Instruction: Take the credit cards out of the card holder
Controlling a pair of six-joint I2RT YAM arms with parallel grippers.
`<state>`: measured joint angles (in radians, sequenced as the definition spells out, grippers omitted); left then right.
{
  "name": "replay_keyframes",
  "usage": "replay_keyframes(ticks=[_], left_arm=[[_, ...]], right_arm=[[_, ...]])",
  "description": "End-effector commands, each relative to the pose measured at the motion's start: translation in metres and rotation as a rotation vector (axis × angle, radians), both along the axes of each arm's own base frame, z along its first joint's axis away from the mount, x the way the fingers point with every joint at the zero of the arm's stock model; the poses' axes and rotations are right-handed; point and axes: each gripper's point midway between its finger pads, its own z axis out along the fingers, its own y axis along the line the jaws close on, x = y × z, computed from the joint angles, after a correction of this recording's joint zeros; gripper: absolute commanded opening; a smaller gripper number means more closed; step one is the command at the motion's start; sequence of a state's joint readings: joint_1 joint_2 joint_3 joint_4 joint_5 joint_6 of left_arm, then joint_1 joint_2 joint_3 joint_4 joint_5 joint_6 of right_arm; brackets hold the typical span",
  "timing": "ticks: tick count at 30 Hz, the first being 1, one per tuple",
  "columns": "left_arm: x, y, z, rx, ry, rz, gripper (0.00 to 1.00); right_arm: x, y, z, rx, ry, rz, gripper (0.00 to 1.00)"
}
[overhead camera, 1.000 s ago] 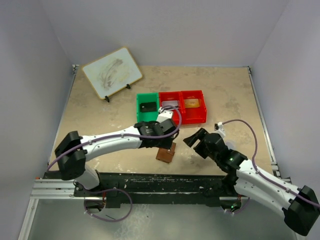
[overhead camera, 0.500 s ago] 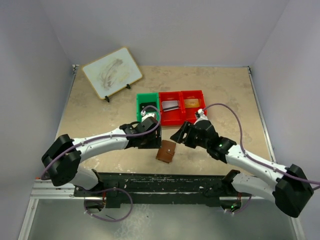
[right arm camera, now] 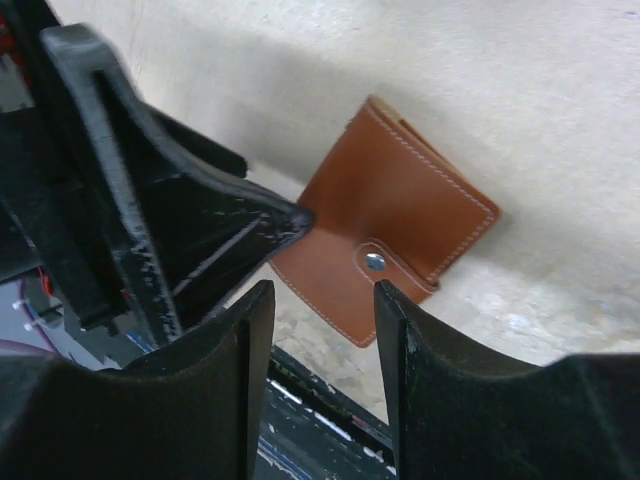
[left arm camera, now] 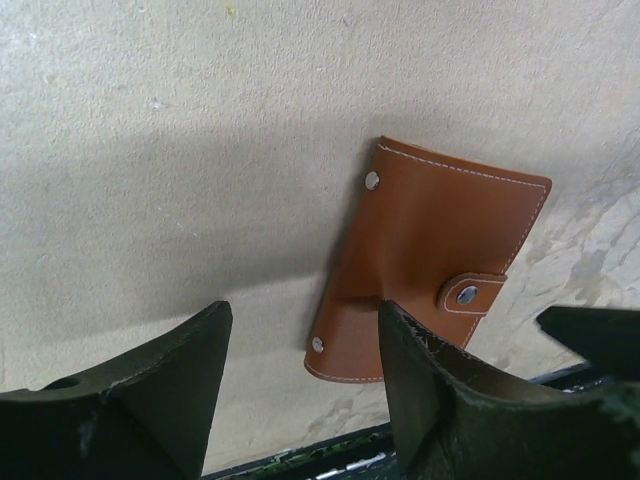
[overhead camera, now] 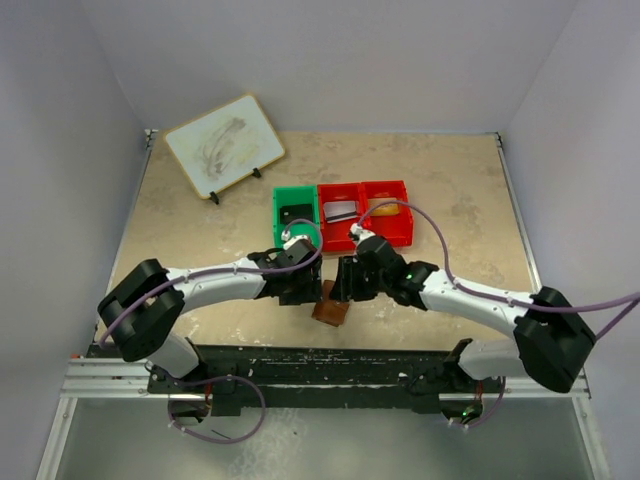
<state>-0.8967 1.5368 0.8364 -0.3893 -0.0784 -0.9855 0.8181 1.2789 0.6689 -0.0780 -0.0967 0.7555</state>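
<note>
The card holder (overhead camera: 331,313) lies flat near the table's front edge, folded shut, brown leather outside up. Its snap tab (left arm camera: 468,294) is fastened, and the credit cards are hidden. My left gripper (overhead camera: 303,288) hangs open just left of the card holder (left arm camera: 440,250), nothing between its fingers (left arm camera: 440,400). My right gripper (overhead camera: 345,284) is open just above the card holder (right arm camera: 395,225), holding nothing. In the right wrist view the left gripper's finger (right arm camera: 200,240) reaches the holder's near-left corner; contact cannot be told.
Behind the grippers stand a green bin (overhead camera: 295,215) with a dark flat item and two joined red bins (overhead camera: 366,213) with a grey and an orange item. A white board (overhead camera: 224,145) leans on a stand at back left. The black base rail (overhead camera: 320,360) runs just before the holder.
My right arm swung left to the card holder and its jaws narrowed. My left gripper drew back left and lower beside it. The holder stayed put.
</note>
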Motion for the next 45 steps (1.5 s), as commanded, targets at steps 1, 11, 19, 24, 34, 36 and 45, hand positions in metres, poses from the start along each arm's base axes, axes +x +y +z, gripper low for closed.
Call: replay_keyframes(ticks=[1,11,19,24,34,36,45], left_arm=[[0.009,-0.008,-0.001,-0.038,-0.022,0.025,0.58],[0.005,-0.001,-0.011,-0.024,-0.011,0.037,0.56],[0.002,-0.001,-0.017,-0.032,0.001,0.045,0.55],[0.001,0.0,-0.018,-0.028,0.005,0.041,0.54],[-0.004,0.005,-0.023,-0.02,0.017,0.039,0.46],[-0.005,0.004,-0.024,-0.023,0.019,0.035,0.44],[-0.006,0.007,-0.028,-0.024,0.025,0.042,0.4]], right_arm=[[0.009,0.01,0.005,-0.082,-0.055,0.039,0.46],[0.012,-0.002,-0.014,-0.222,-0.057,0.072,0.47],[0.01,0.004,-0.018,-0.207,-0.05,0.092,0.47],[0.002,0.005,-0.028,-0.232,-0.03,0.12,0.47],[0.002,0.012,-0.026,-0.227,-0.072,0.125,0.49],[0.004,0.01,-0.031,-0.253,-0.067,0.109,0.5],[-0.01,-0.005,-0.06,-0.341,-0.034,0.086,0.46]])
